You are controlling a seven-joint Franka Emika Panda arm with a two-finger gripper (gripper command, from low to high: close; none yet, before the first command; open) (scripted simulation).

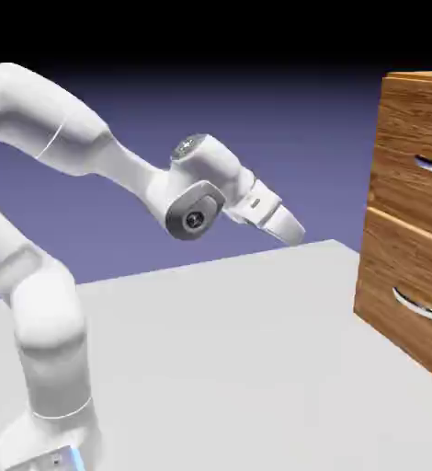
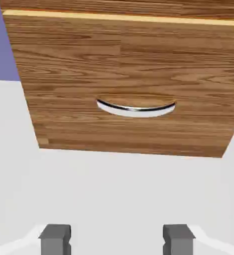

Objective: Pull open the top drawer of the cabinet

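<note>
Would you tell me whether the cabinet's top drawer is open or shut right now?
Shut: in the exterior view, the top drawer sits flush with the front of the cabinet.

No legible text, label, brand, number or sign is observed on any surface in either view.

The arm [image 1: 128, 175] is held raised and bent above the table, its hand angled downward. The gripper [image 2: 117, 239] is held open, fingertips spread well apart.
</note>
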